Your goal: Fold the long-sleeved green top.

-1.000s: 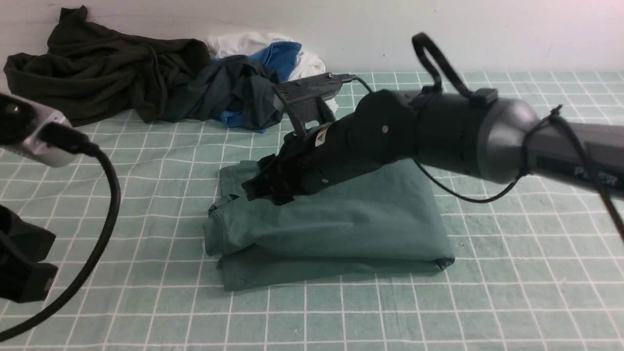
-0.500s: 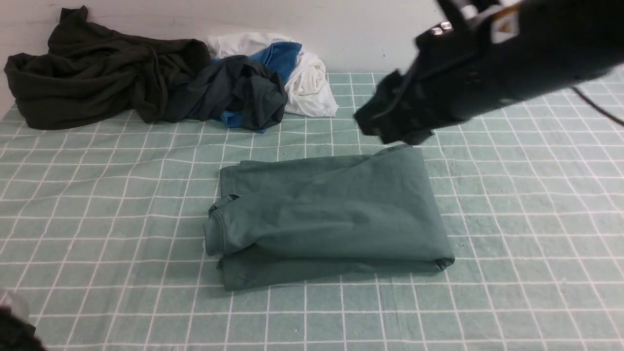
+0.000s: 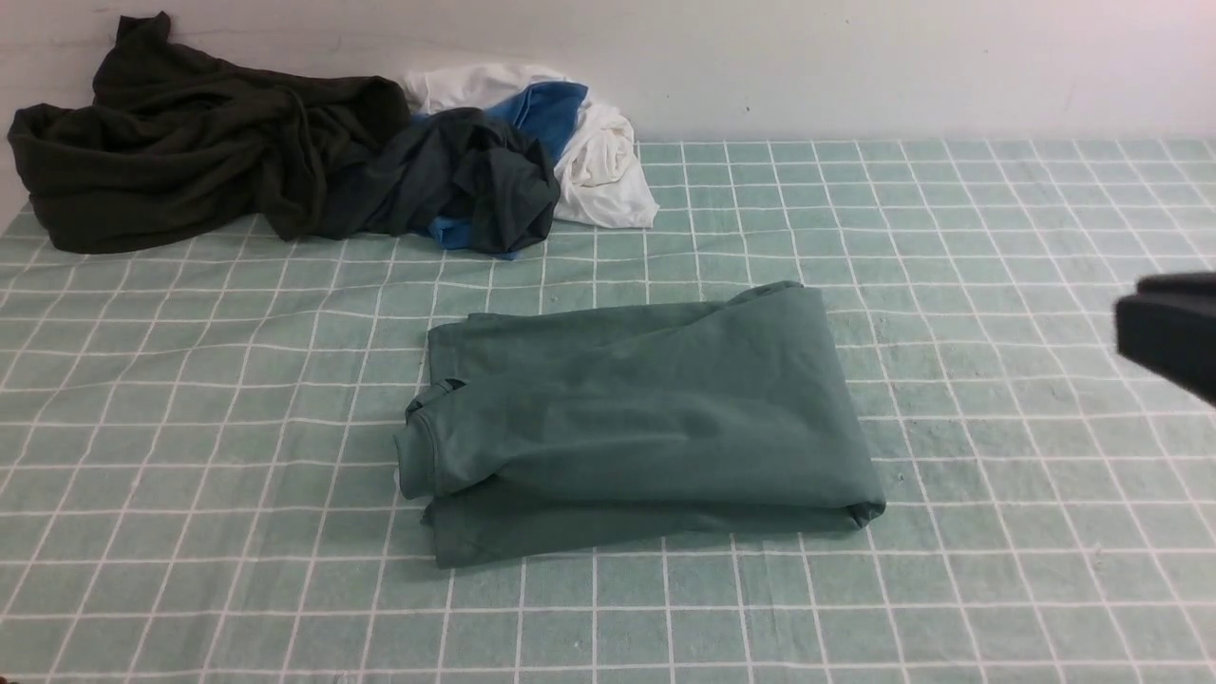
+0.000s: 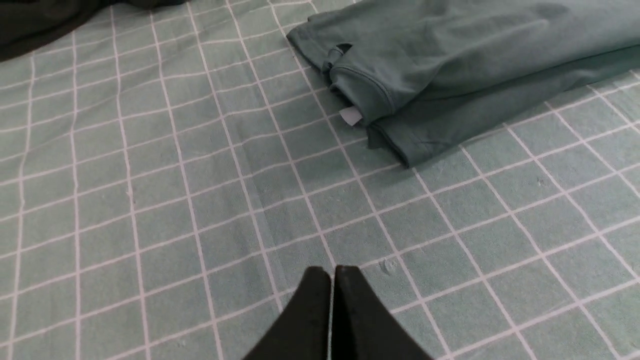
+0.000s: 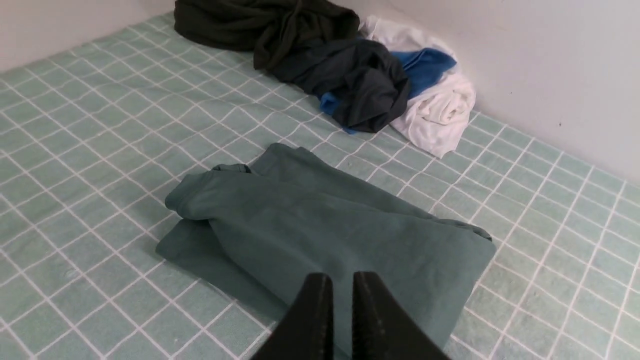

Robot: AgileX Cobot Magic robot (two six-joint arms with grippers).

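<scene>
And here's the green long-sleeved top, folded into a thick packet right in the middle of the tabletop, lying on the pale green checked cloth. The layers are stacked, with a rounded roll of fabric along the nine o'clock edge and a flatter layer peeking out beneath it at six. From the left wrist view a small white tag pokes out of that rolled edge.

Neither arm is on it. The left claw hangs over bare checked cloth, well apart from the top, its two black fingers pressed flat together with nothing between them. The right claw hovers high up, well to the right of the top, fingers drawn in to a slim slit, gripping nothing. In the front view only a blurred dark piece of the right arm pokes in at three o'clock, clear of the garment.

Up at the far side, against the white wall, sits the laundry heap: a very dark olive-black garment sprawled at about ten o'clock, a dark slate-grey garment with blue parts bunched just beside it, touching, and a white piece tucked behind at about eleven to twelve. That pile is well apart from the folded top.
</scene>
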